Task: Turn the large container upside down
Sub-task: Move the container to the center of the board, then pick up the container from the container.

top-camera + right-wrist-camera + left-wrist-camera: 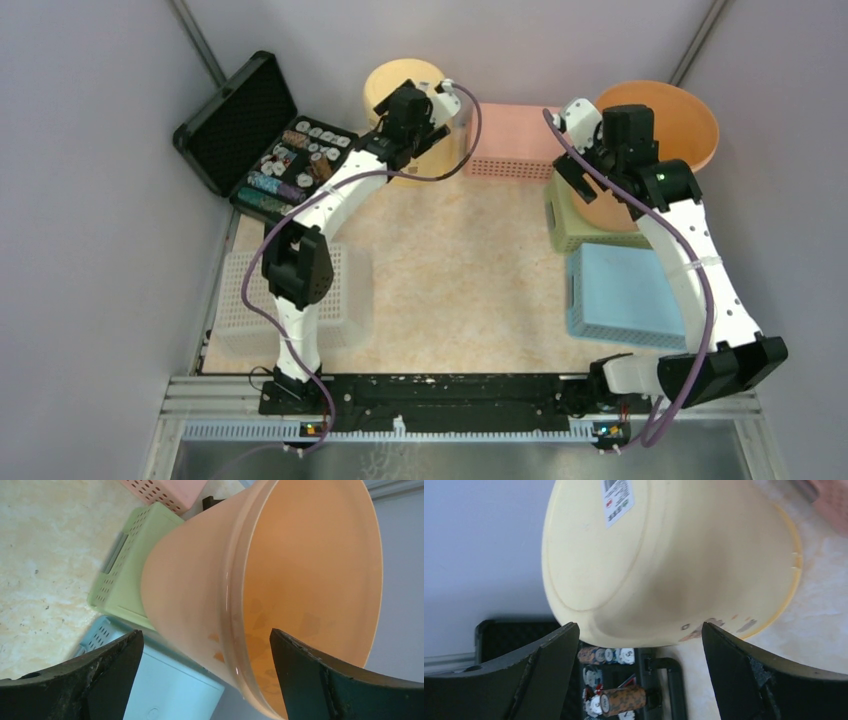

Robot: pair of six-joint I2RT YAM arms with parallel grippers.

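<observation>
At back right | right hand spread, seemingly astride rim of orange bucket | left hand spread

Two buckets — four perforated baskets — one chip case.

Case: black, open, far left.
Chips: in rows inside the case.
Yellow bucket: upside down, just beside the case.
Pink basket: far edge, middle.
Green basket: right side.
Blue basket: just nearer than the green basket.
White basket: near left.
</observation>
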